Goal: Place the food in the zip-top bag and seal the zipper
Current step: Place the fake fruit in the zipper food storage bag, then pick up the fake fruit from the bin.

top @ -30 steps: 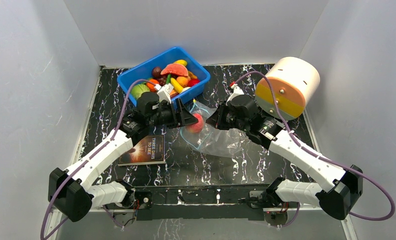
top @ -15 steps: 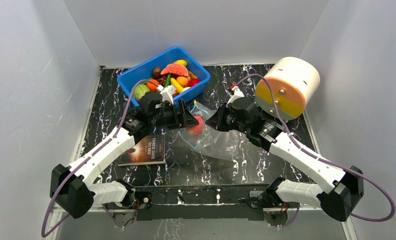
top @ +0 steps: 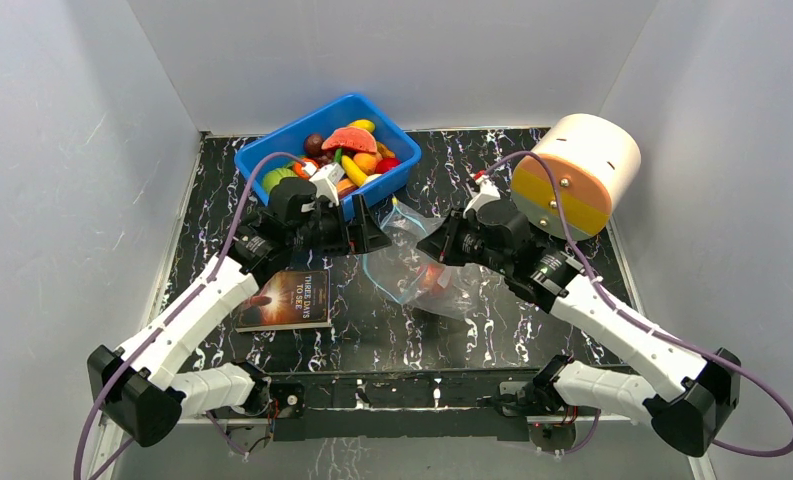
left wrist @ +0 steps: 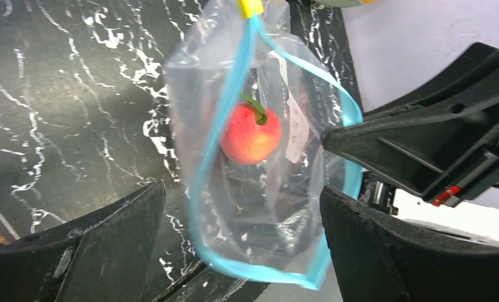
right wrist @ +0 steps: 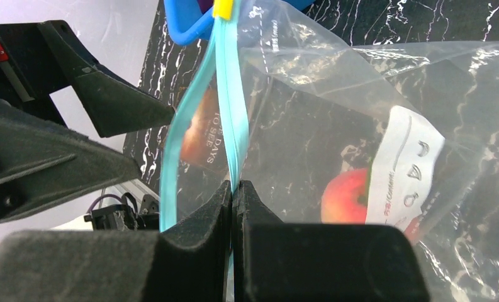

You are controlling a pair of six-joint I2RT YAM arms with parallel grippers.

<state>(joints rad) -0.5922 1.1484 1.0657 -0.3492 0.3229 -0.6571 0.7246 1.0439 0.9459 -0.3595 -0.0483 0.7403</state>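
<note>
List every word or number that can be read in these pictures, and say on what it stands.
"THREE DAYS TO SEE": on the cover of the book, top view.
Small print lower on that cover: too small to read.
White label on the bag: print shows, but I cannot read it.
No other text shows.

The top camera looked down from above and behind my bases, taking in the whole desk point(top: 392, 335). My wrist cameras sat close, one staring out between the left jaws, one between the right jaws, facing each other. All three shared the zip-top bag point(top: 412, 265); both wrist views caught the peach point(left wrist: 252, 133).
</note>
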